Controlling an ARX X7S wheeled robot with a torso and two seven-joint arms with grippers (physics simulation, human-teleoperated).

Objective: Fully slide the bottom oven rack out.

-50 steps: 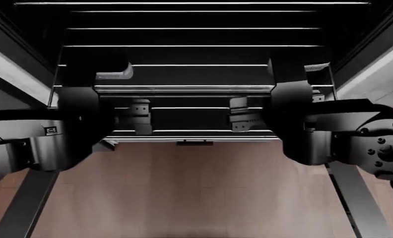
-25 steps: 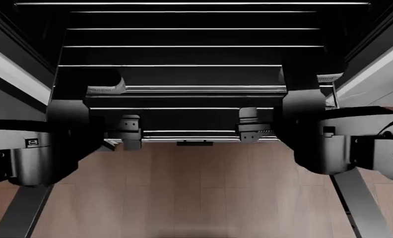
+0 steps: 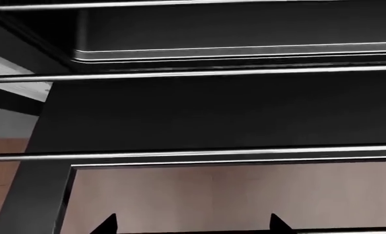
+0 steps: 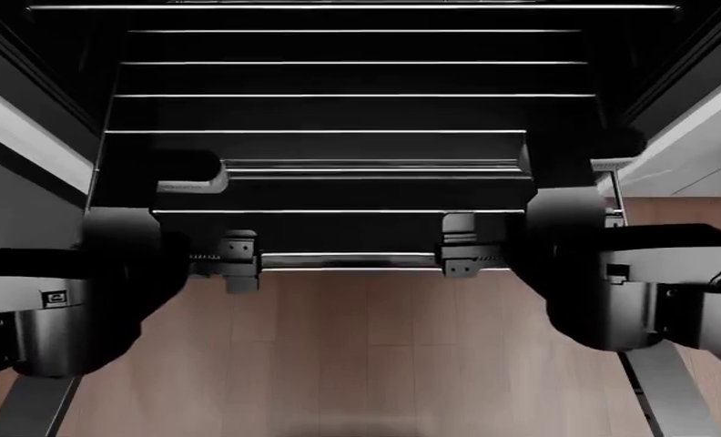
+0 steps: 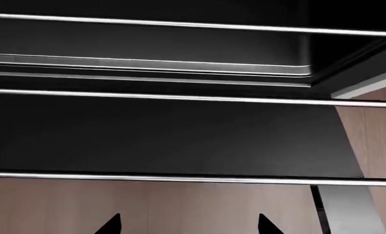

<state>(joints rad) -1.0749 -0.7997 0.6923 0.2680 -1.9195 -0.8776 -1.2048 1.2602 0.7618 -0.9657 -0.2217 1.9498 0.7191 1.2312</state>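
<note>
Both grippers at bottom oven rack (image 4: 336, 132) front bar.
Left gripper (image 4: 238, 259) and right gripper (image 4: 461, 255) touch its front edge; fingers' grip unclear; oven (image 4: 45, 82) door down.

Obscured / cropped regions

Bottom oven rack (image 4: 336, 132): both front corners sit behind the arm housings in head view, side frames cut off. Oven (image 4: 45, 64) walls run past the frame edges. Wrist views show only the dark tips of the fingers (image 3: 107, 224) at the border; their spacing on the rod cannot be judged.

Two grippers (image 4: 239, 259) (image 4: 461, 255), one rack (image 4: 349, 132)
</note>
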